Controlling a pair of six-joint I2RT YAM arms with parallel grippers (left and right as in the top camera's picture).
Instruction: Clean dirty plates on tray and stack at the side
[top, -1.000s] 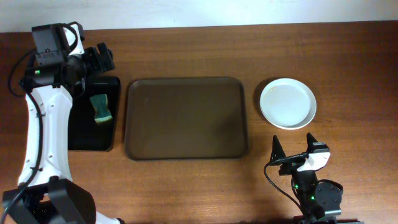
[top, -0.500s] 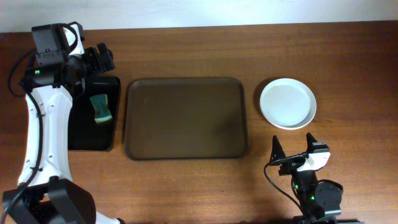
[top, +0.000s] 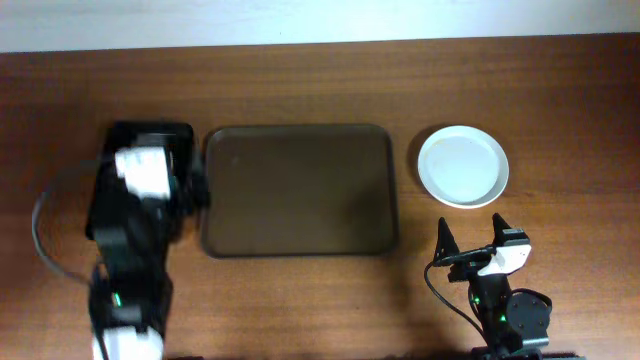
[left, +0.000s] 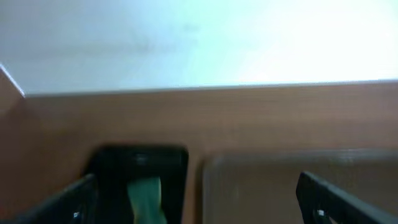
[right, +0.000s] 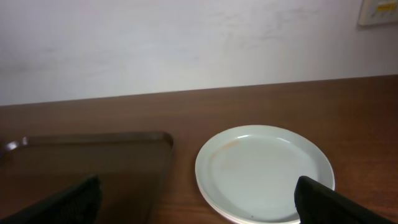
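Both grippers are spread open, the left gripper near the left edge, the right gripper at the front edge. The plates are stacked beside the tray.

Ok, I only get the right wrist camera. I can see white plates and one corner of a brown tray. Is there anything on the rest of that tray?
Observer: No. From overhead, the whole tray is bare.
Operator: Where's the other arm? I can't see it at all.
Observer: The left arm is over a black tray, just left of the brown one.
Operator: Is there something in the black tray?
Observer: Yes, a green sponge lies in it. The left wrist camera shows it.
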